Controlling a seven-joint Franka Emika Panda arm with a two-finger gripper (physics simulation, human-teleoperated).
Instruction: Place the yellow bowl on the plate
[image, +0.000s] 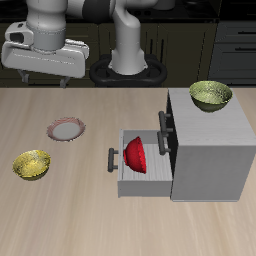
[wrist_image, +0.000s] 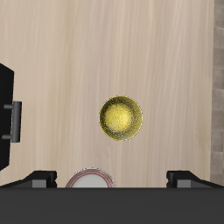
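Now the claw hangs high above the desk, released, both fingers apart with nothing between them. Below it, the plate lies almost directly under, while the yellow bowl sits apart from the plate, nearer the desk's front edge, so I judge the claw must travel forward and descend.

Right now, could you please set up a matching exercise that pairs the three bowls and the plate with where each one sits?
Things:
1. yellow bowl
2. olive bowl
3. red bowl
4. plate

Places:
A. in the open drawer
B. on top of the cabinet
C. on the table, nearest its front edge
D. on the table, farther back, beside the yellow bowl

Pairs: 1-C, 2-B, 3-A, 4-D
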